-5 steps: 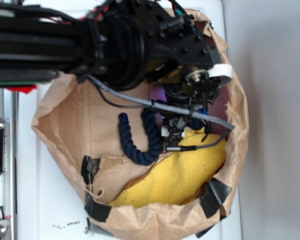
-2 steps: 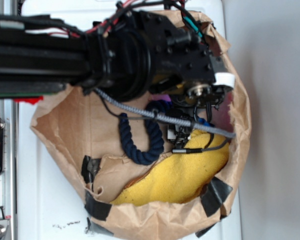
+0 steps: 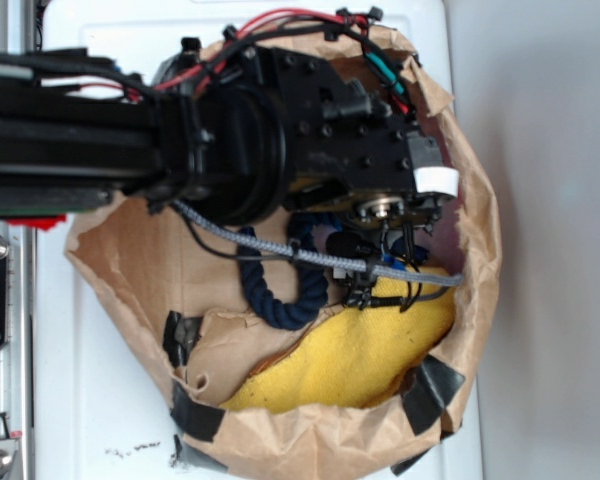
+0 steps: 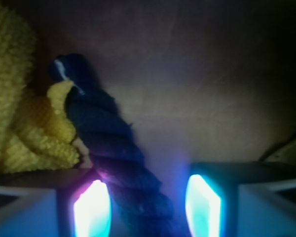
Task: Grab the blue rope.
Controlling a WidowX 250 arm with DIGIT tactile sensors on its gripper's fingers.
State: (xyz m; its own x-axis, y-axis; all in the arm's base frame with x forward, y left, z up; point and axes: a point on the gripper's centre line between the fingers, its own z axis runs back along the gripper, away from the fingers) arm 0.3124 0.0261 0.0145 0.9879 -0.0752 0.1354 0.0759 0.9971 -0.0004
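Showing only in wrist view: gripper fingers apart | blue rope runs between them, beside yellow cloth

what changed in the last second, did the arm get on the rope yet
The gripper has shifted left and lower in the exterior view, toward the blue rope. In the wrist view the rope now runs between the open jaws, not clamped yet. The rope's loop, the yellow cloth and the paper bag stayed where they were.
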